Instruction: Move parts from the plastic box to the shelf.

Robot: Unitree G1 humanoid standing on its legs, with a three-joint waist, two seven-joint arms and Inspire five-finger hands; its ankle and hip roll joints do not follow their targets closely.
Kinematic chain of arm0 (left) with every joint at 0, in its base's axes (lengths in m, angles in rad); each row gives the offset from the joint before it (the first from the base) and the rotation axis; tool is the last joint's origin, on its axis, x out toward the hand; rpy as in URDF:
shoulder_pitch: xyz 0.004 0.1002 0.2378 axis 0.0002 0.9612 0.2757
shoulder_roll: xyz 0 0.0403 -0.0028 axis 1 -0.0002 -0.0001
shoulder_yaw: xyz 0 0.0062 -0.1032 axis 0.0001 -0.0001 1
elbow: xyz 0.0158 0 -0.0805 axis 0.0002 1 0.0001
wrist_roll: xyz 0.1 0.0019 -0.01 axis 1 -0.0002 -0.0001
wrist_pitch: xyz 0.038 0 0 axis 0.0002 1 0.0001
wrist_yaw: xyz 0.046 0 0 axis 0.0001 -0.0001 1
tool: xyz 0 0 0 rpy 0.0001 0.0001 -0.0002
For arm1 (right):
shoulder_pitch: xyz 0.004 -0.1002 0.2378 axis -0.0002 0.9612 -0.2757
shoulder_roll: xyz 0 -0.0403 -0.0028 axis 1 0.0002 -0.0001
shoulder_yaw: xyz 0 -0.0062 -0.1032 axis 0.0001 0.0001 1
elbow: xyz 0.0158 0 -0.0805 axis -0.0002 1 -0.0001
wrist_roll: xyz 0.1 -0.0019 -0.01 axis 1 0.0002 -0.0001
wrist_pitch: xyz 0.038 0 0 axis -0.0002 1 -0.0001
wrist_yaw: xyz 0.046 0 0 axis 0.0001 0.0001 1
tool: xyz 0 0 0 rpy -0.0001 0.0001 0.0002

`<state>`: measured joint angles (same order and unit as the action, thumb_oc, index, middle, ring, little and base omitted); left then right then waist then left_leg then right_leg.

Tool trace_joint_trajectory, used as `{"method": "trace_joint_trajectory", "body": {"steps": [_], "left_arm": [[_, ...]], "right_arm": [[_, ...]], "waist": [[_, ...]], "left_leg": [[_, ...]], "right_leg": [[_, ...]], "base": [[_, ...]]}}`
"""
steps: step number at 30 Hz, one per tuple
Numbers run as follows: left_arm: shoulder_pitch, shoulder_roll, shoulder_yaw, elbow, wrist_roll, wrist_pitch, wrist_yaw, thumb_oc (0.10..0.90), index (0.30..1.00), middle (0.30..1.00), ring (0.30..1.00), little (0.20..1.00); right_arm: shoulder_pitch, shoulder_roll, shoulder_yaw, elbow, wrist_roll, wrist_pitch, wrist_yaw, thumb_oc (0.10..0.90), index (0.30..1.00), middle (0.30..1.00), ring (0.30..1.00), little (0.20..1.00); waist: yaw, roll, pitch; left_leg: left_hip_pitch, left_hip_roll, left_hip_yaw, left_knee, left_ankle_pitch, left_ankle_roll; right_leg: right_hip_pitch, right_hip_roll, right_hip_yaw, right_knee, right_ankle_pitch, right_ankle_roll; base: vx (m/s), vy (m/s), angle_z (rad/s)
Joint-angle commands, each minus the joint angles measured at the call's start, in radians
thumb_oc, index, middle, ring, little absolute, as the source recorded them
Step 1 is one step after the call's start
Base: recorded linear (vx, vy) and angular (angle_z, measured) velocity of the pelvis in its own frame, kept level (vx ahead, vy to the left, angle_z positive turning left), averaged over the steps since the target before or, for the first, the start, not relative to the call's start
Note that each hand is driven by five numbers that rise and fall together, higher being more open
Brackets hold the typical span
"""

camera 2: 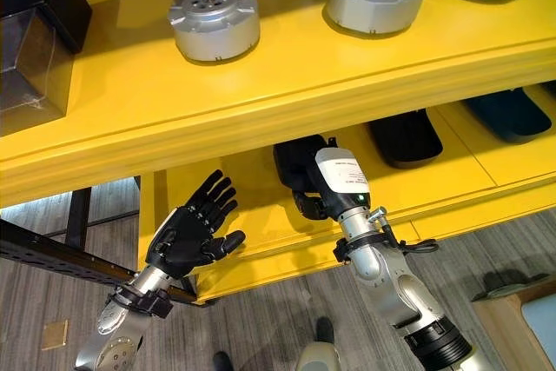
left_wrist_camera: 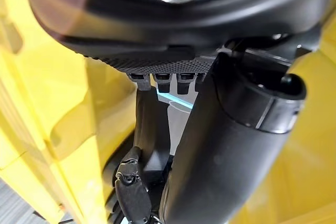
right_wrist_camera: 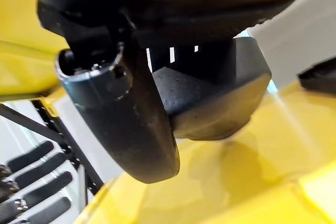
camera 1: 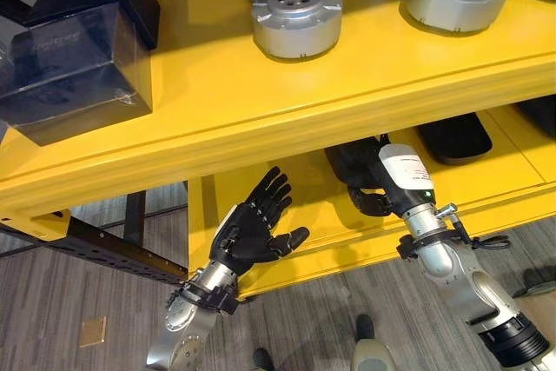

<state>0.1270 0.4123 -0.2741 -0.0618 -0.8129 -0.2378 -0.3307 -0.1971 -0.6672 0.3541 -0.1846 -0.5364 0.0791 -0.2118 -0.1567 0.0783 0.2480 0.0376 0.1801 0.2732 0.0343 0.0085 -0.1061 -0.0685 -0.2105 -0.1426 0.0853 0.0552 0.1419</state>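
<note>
**Right hand on black part, lower shelf**

Right hand (camera 2: pixel 306 182) reached in under top board's front edge, fingers and thumb wrapped round a black part (right_wrist_camera: pixel 210 98), held just above lower shelf (camera 2: pixel 261 215). Left hand (camera 1: pixel 252 228) spread, palm facing right, empty, hovering before lower shelf's front lip, near its left end. Bare yellow room between the two hands. Part: matte black, blocky, rounded corners; far side tucked beneath top board (camera 1: pixel 261 102), hard to make out. More black parts (camera 2: pixel 404 138) lying further right. Silver round parts (camera 1: pixel 297 20) on top, some cut off at frame edge
</note>
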Motion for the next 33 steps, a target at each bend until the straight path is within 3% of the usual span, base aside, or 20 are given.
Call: {"method": "trace_joint_trajectory", "body": {"steps": [1, 8, 14, 23, 33], "left_arm": [[-0.076, 0.015, 0.009, -0.139, -0.012, -0.08, -0.009, 0.9, 1.0, 1.0, 1.0, 1.0], [-0.142, 0.0, -0.053, -0.138, -0.024, -0.157, 0.035, 0.9, 1.0, 1.0, 1.0, 1.0], [-0.183, -0.004, -0.089, -0.124, -0.017, -0.219, 0.073, 0.9, 1.0, 1.0, 1.0, 1.0], [-0.2, 0.009, -0.098, -0.14, -0.012, -0.209, 0.092, 0.9, 1.0, 1.0, 1.0, 1.0], [-0.218, 0.037, -0.108, -0.145, -0.013, -0.172, 0.092, 0.9, 1.0, 1.0, 1.0, 1.0]], "right_arm": [[-0.121, -0.018, -0.071, -0.088, 0.02, -0.071, -0.069, 0.4, 0.3, 0.3, 0.3, 0.3], [-0.225, -0.063, -0.051, -0.068, -0.016, -0.087, -0.073, 0.4, 0.3, 0.3, 0.3, 0.3], [-0.295, -0.087, -0.031, -0.075, -0.042, -0.083, -0.065, 0.4, 0.3, 0.3, 0.3, 0.3], [-0.363, -0.107, -0.015, -0.093, -0.077, -0.068, -0.016, 0.4, 0.3, 0.3, 0.3, 0.3], [-0.506, -0.114, 0.001, -0.027, -0.118, -0.029, 0.026, 0.4, 0.3, 0.3, 0.3, 0.3]], "waist": [[-0.002, -0.014, -0.016], [-0.031, 0.022, 0.094], [-0.046, 0.024, 0.157], [-0.045, 0.018, 0.192], [-0.022, 0.01, 0.202]], "left_leg": [[-0.074, 0.014, -0.033, 0.178, -0.118, 0.053], [-0.235, 0.035, -0.058, 0.352, -0.146, 0.05], [-0.346, 0.029, -0.075, 0.486, -0.188, 0.062], [-0.442, 0.006, -0.104, 0.612, -0.239, 0.078], [-0.478, 0.008, -0.117, 0.641, -0.242, 0.077]], "right_leg": [[-0.058, 0.021, 0.101, 0.242, -0.2, -0.016], [-0.24, 0.015, 0.158, 0.445, -0.245, -0.036], [-0.34, 0.015, 0.167, 0.595, -0.302, -0.066], [-0.43, 0.025, 0.171, 0.73, -0.353, -0.101], [-0.452, 0.031, 0.157, 0.746, -0.354, -0.111]], "base": [[-0.08, 0.024, -0.01], [-0.17, 0.074, -0.09], [-0.1, 0.015, 0.03], [-0.04, -0.03, 0.01], [-0.04, -0.057, 0.01]]}}
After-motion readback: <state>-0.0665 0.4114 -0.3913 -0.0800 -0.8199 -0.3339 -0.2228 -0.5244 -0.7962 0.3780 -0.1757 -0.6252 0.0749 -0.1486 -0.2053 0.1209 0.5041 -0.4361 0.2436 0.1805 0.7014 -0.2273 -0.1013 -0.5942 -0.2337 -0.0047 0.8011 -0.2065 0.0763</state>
